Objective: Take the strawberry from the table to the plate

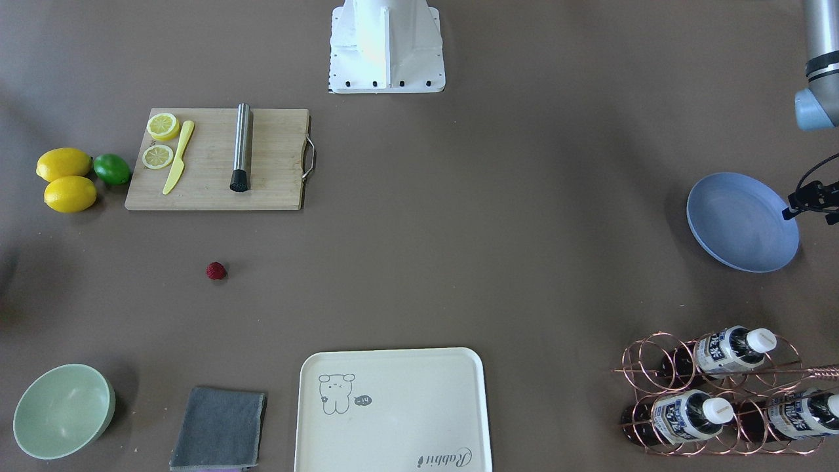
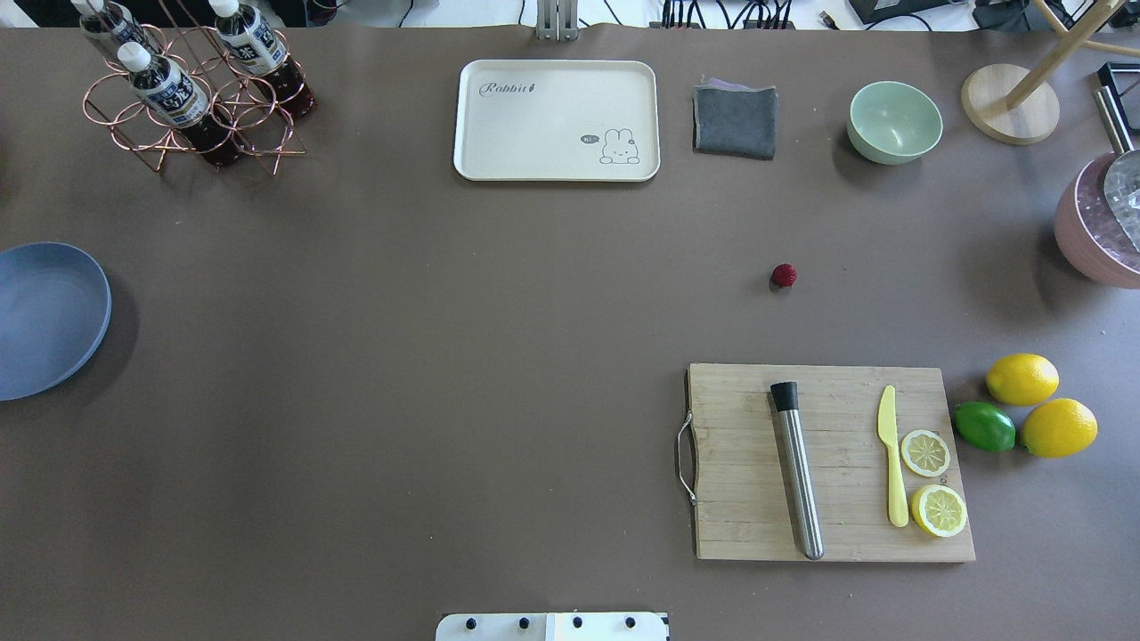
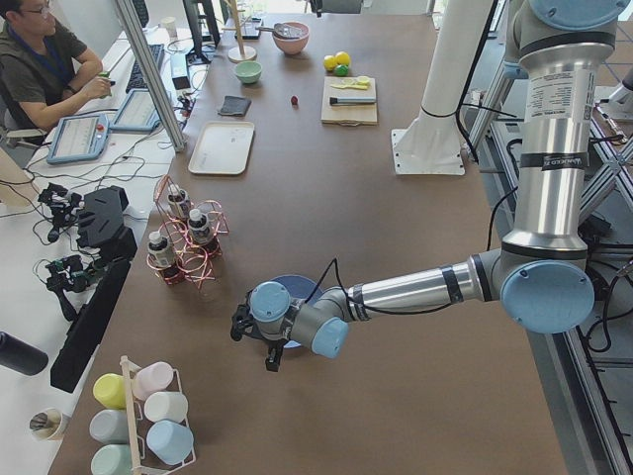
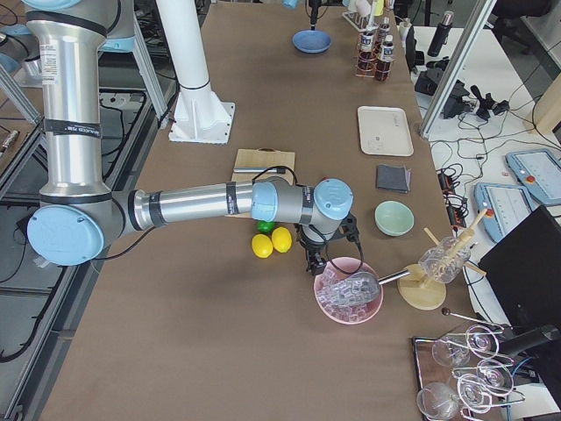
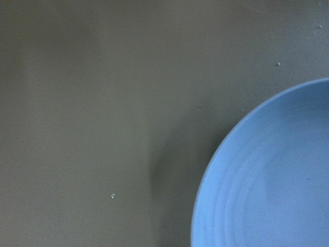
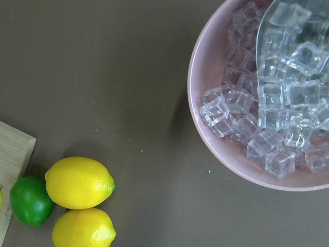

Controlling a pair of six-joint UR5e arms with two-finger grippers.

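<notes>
The strawberry, tiny and dark red, lies alone on the grey-brown table, just beyond the cutting board. The blue plate sits far away at the table's left end and is bare inside. My left gripper hangs above the plate's edge; it is open. My right gripper hovers between the lemons and the pink ice bowl, also open. Neither wrist view shows any fingers.
A wooden cutting board carries a steel muddler, a yellow knife and lemon slices. Two lemons and a lime lie beside it. A pink bowl of ice, green bowl, grey cloth, cream tray and bottle rack line the far side.
</notes>
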